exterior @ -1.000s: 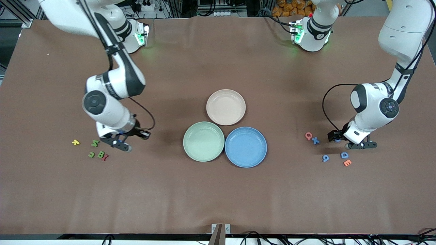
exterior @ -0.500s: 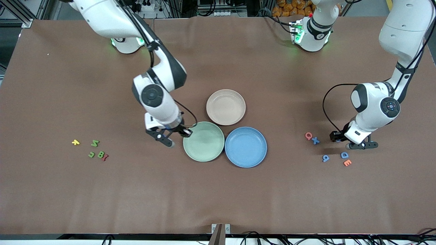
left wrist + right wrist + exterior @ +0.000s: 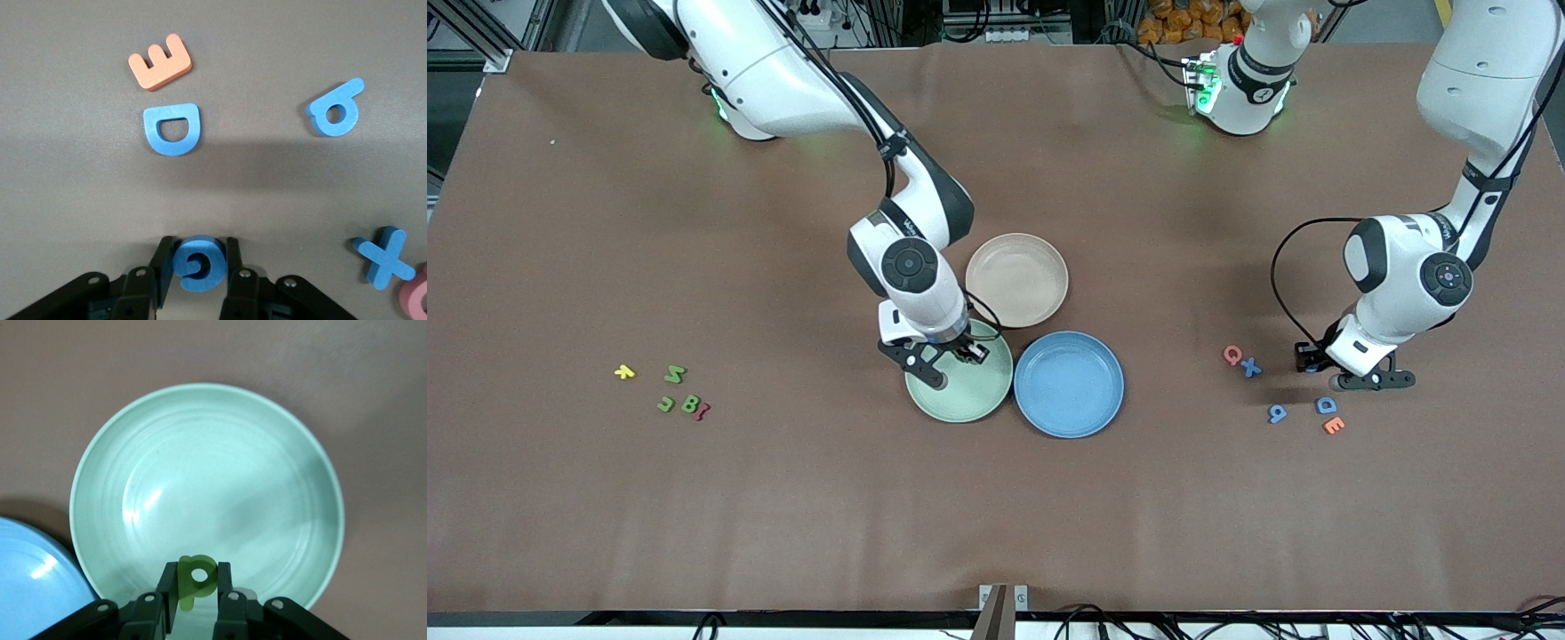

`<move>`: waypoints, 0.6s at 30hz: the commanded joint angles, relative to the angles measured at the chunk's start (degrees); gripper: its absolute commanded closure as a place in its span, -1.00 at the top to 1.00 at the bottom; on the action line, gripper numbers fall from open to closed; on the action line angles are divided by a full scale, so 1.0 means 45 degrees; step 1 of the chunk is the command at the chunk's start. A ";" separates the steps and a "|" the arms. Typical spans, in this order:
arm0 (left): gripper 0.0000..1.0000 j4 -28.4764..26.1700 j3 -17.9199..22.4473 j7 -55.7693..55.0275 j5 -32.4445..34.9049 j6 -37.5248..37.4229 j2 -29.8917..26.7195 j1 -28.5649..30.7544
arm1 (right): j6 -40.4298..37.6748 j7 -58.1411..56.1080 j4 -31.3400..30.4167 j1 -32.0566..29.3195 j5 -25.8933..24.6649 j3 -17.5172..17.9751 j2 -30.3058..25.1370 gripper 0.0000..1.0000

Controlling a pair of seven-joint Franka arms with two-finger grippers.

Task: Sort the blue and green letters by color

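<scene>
My right gripper [image 3: 935,357] hangs over the green plate [image 3: 983,396], shut on a green P [image 3: 197,575] above the plate's [image 3: 200,473] rim. Green N [image 3: 675,374], C [image 3: 665,404] and B [image 3: 690,404] lie toward the right arm's end of the table. Down at the table toward the left arm's end, my left gripper [image 3: 1369,380] is shut on a blue G [image 3: 198,263]. Around it lie a blue D [image 3: 172,128], a blue 9-like piece [image 3: 335,108] and a blue X [image 3: 385,257]. The blue plate [image 3: 1069,384] holds nothing.
An orange E [image 3: 1333,426] lies beside the D, and a pink Q [image 3: 1232,356] touches the X. A yellow piece [image 3: 624,372] and a dark red piece [image 3: 704,411] sit among the green letters. A beige plate [image 3: 1016,279] stands farther from the camera than the two coloured plates.
My right arm swung from the green letters across to the green plate, carrying the P. My left gripper closed on the blue G without shifting place.
</scene>
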 commanded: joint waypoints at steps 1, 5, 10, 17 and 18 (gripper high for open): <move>-0.57 0.0122 -0.0057 0.0206 0.0359 0.0198 0.0216 0.0152 | -0.0004 0.0366 0.0880 0.0205 -0.0177 -0.0147 0.0710 -0.88; -0.57 0.0200 -0.0057 0.0225 0.0359 0.0140 0.0060 0.0074 | -0.0023 0.0347 0.0939 0.0205 -0.0196 -0.0167 0.0769 -0.04; -0.57 0.0297 -0.0057 0.0264 0.0359 -0.0483 -0.0623 -0.0102 | -0.0062 0.0288 0.0939 0.0653 -0.0177 -0.0751 0.0730 0.81; -0.57 0.0980 -0.0057 0.0128 0.0339 -0.2495 -0.1444 -0.0648 | -0.0121 0.0171 0.0939 0.0713 -0.0157 -0.0948 0.0554 1.00; -0.57 0.1078 -0.0037 0.0089 0.0339 -0.2652 -0.1503 -0.0765 | -0.0160 0.0151 0.0939 0.0694 -0.0138 -0.0967 0.0477 1.00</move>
